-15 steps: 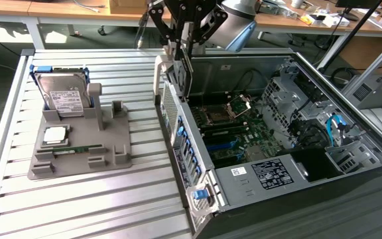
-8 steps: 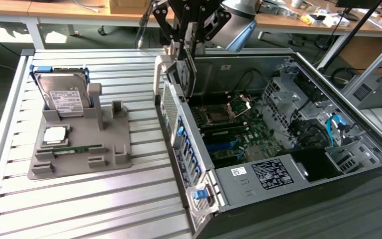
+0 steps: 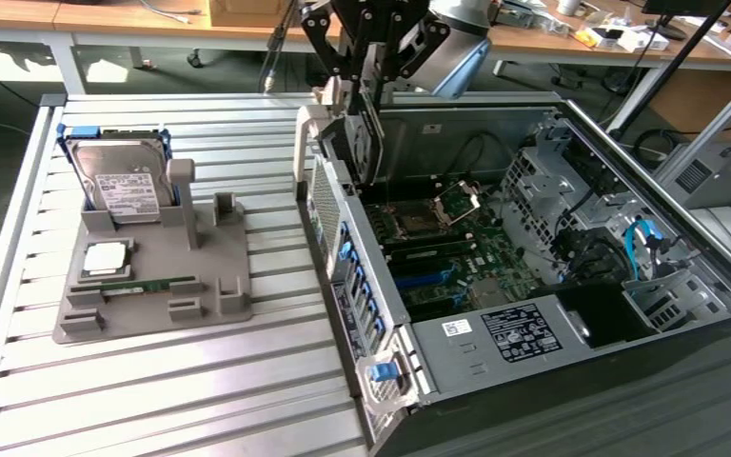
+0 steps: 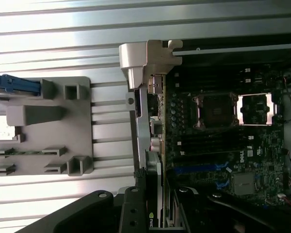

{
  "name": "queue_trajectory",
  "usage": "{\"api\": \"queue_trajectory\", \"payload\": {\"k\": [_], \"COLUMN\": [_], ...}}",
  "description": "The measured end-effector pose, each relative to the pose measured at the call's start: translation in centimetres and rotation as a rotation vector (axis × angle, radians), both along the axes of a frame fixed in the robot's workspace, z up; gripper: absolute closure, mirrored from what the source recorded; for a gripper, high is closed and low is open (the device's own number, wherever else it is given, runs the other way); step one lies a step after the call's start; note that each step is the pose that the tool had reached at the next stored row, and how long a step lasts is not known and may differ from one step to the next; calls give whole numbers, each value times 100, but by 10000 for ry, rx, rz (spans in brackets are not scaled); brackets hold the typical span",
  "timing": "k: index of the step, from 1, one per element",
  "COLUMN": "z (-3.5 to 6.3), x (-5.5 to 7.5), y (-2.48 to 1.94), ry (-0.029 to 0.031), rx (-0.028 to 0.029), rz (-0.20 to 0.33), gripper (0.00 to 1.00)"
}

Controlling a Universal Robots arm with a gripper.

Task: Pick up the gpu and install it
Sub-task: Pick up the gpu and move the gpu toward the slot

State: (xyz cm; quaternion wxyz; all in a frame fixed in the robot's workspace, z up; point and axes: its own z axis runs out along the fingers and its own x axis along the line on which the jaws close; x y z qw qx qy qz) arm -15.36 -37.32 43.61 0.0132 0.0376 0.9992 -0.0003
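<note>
You had the gripper (image 3: 372, 71) clamped on the gpu (image 3: 362, 143), its jaws closed against the card's two faces, so the pick-up half of the job looked done. The card hung upright on edge, with its silver end bracket (image 4: 148, 58) on the side of the open computer case's (image 3: 467, 357) rear wall. It was well apart from the grey parts holder (image 3: 149, 309), where the hard drive (image 3: 122, 181) and the RAM stick (image 3: 148, 284) sat in their places.

The install was not done. In the wrist view the card stood over the edge of the motherboard (image 4: 223, 145) and was seated in none of the blue slots (image 4: 199, 169). You could not have told from these angles whether the bracket touched the case's rear frame; my guess is that it was just clear.
</note>
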Motion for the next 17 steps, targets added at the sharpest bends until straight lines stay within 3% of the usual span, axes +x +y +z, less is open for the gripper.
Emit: {"api": "queue_trajectory", "payload": {"k": [17], "z": [0], "x": [164], "y": [0], "ry": [0], "rx": [-3], "rz": [0], "gripper": [73]}}
